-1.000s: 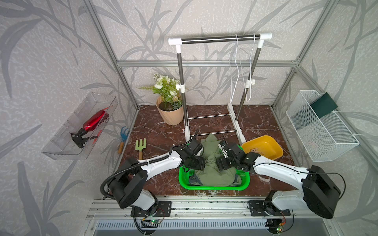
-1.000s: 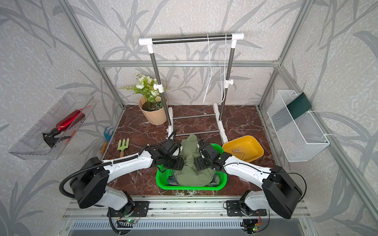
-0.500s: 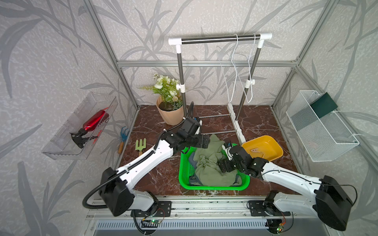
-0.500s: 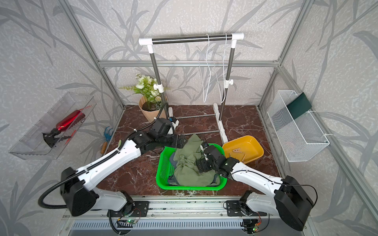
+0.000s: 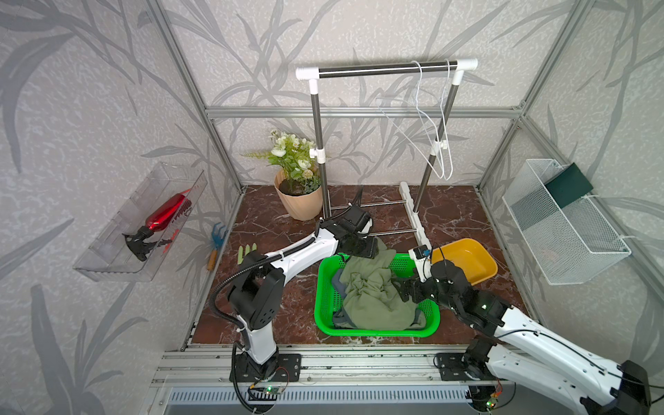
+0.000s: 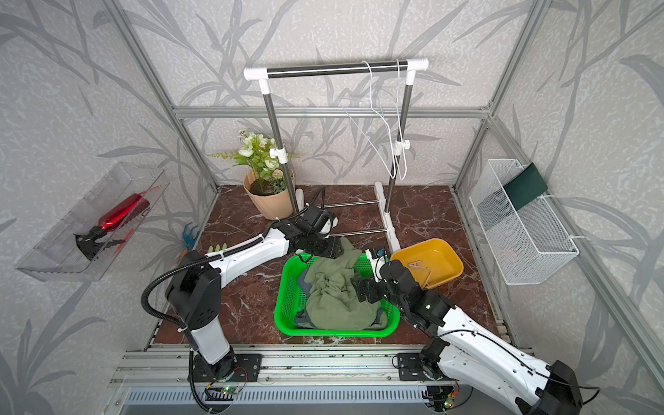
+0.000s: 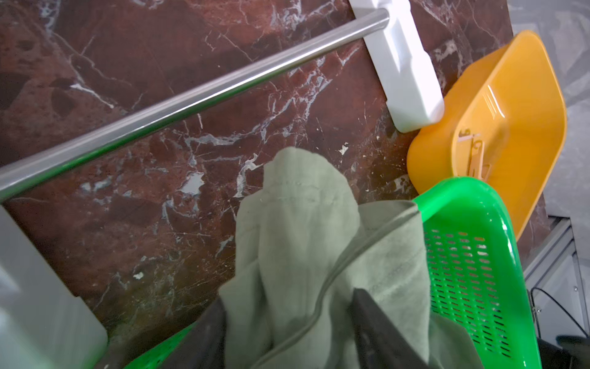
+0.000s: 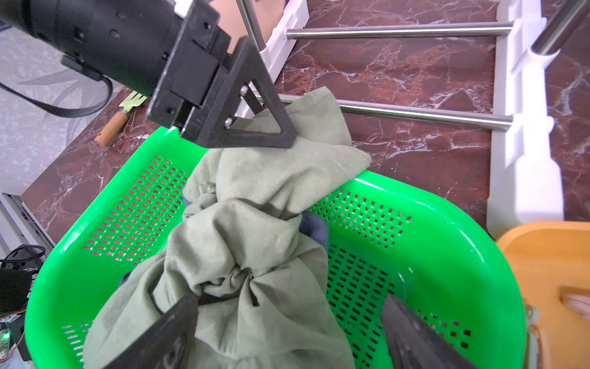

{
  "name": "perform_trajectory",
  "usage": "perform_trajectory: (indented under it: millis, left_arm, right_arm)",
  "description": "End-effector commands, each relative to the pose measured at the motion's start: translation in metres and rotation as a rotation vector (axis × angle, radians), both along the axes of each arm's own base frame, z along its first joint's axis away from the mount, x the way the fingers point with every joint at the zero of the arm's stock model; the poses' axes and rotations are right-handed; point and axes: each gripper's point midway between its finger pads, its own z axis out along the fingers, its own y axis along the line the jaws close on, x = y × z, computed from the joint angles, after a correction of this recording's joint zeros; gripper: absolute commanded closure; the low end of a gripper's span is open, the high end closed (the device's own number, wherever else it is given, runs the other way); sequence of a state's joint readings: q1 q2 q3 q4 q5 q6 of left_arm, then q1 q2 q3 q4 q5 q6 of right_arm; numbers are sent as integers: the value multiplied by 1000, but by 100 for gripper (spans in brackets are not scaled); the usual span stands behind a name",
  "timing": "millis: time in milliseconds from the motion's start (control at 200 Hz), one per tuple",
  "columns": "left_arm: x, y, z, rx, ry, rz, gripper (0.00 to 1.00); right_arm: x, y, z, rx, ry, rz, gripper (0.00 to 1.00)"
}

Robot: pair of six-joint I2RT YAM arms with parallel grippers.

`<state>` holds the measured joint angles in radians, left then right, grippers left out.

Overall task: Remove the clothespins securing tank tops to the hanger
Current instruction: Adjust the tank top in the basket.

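In both top views the left gripper (image 5: 369, 249) is closing on the olive tank top (image 5: 373, 294) at the green basket (image 5: 377, 332)'s rim. The top's length runs from those jaws to beneath the wide-open right gripper (image 5: 403, 291). A lift could drag it out onto the floor.

Left wrist: cloth fills the jaws, its fold pointing past the tips. Clothespins (image 7: 472, 153) lie beyond, in the yellow tray (image 7: 517, 96), roughly lengthwise with the fingers.

Right wrist: the spread fingers (image 8: 169, 329) flank a twisted knot, which might snag or hide a pin.

Olive tank top (image 7: 306, 242) between left tool's fingers over green basket (image 7: 463, 188) rim, clothespins (image 7: 472, 153) in yellow tray (image 7: 510, 80) beside
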<state>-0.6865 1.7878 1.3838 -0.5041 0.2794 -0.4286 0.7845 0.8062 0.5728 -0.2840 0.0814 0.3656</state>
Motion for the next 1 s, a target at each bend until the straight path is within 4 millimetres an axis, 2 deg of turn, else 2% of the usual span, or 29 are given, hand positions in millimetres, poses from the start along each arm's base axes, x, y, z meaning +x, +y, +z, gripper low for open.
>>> perform_trajectory:
  millis: [0, 85, 180, 320, 405, 505, 675, 835, 905, 1000]
  left_arm:
    - [-11, -3, 20, -56, -15, -26, 76]
    - [-16, -5, 35, -96, -51, -47, 91]
    - [-24, -7, 55, -150, -94, -74, 100]
    - [-48, -8, 83, -236, -112, -118, 100]
    - [-68, -6, 81, -262, -65, -141, 100]
    - [-94, -8, 57, -263, 42, -163, 100]
    - [-115, 4, -21, -102, 162, -143, 100]
    - [-114, 14, -74, 16, 207, -114, 100]
    - [-109, 16, -87, 54, 204, -104, 100]
    - [-101, 16, -91, 88, 177, -93, 100]
  right_arm:
    - [-3, -8, -9, -38, 9, -16, 9]
    - [-2, -9, -9, -37, 5, -23, 9]
    - [-1, -11, -5, -28, -12, -34, 9]
    - [-2, -17, 2, -24, -38, -53, 9]
    - [-2, -22, 5, -24, -51, -68, 9]
    - [-3, -26, 7, -21, -64, -79, 8]
    - [-1, -21, 2, -24, -45, -71, 8]
    - [0, -23, -2, -36, -42, -84, 8]
    - [0, -26, -1, -43, -48, -92, 8]
    - [-2, -31, -1, -62, -50, -101, 8]
